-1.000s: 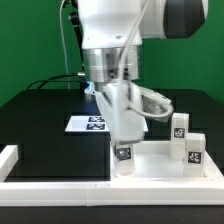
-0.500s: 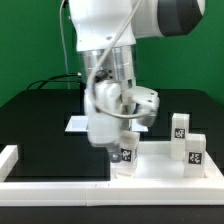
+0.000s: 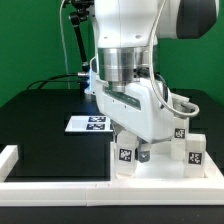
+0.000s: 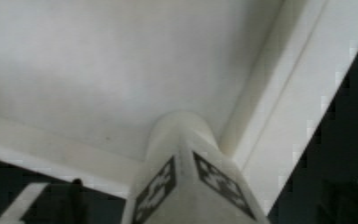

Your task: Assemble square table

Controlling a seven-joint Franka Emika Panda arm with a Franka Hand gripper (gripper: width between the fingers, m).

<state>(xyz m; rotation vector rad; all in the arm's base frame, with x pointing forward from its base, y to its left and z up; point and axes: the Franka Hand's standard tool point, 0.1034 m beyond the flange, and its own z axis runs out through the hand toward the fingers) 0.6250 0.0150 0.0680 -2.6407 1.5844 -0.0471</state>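
The square table's white top (image 3: 165,172) lies flat at the front of the exterior view's right. A white tagged leg (image 3: 126,153) stands upright on its near left corner. My gripper (image 3: 137,151) hangs low over that corner, jaws open astride the leg with a gap on each side. In the wrist view the leg (image 4: 194,185) rises between the jaws, its two tags facing out, above the top's inner face (image 4: 105,70) and raised rim (image 4: 286,90). Two more tagged legs (image 3: 180,129) (image 3: 196,151) stand at the top's right side.
The marker board (image 3: 88,124) lies on the black table behind the arm. A long white border rail (image 3: 70,190) runs along the front edge, with a short upright end (image 3: 9,157) at the exterior view's left. Green wall behind.
The wrist has turned and the hand has swung toward the exterior view's right. The jaws have spread apart off the leg, which stays standing on the corner.
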